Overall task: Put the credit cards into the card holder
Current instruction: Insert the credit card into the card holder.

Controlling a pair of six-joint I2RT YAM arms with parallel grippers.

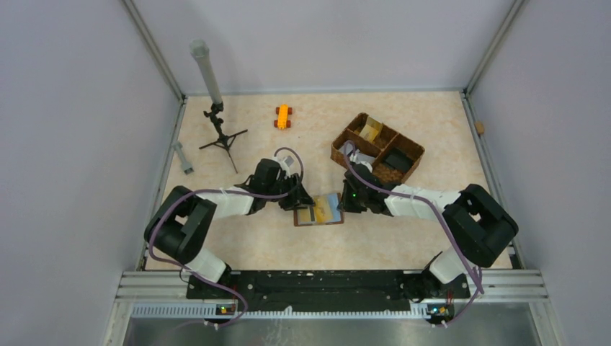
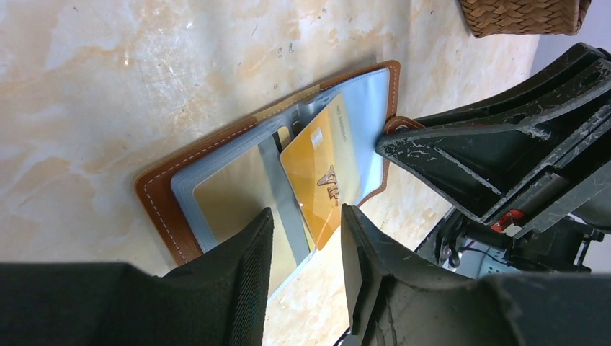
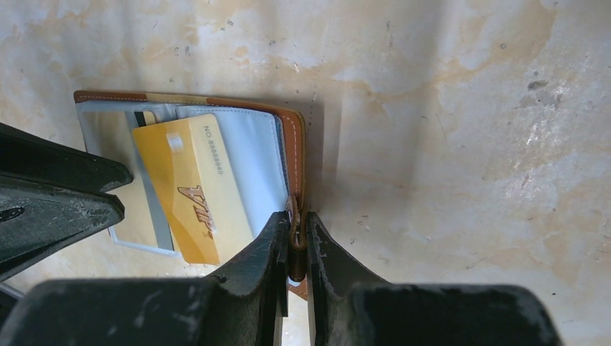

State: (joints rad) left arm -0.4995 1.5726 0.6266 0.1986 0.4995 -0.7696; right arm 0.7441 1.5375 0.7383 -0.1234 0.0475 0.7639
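- The wallet (image 1: 319, 210) lies open and flat on the table (image 1: 403, 238), between the two grippers. The basket (image 1: 380, 141) stands behind it to the right.
- Partly done: one gold card (image 2: 317, 173) sits tilted in a blue inner pocket of the wallet. Its lower end lies at the wallet's edge, so I judge it needs pushing home.
- A grey strip and a gold patch beside that card may be more cards, but I cannot tell.
- A gold thing and a black thing in the basket may be cards yet to be moved.
- The left gripper (image 2: 306, 215) has its jaws spread on either side of the card's free end, gripping nothing.
- The right gripper (image 3: 294, 223) has its jaws pressed together on the wallet's snap tab (image 3: 295, 241), pinning that side down.
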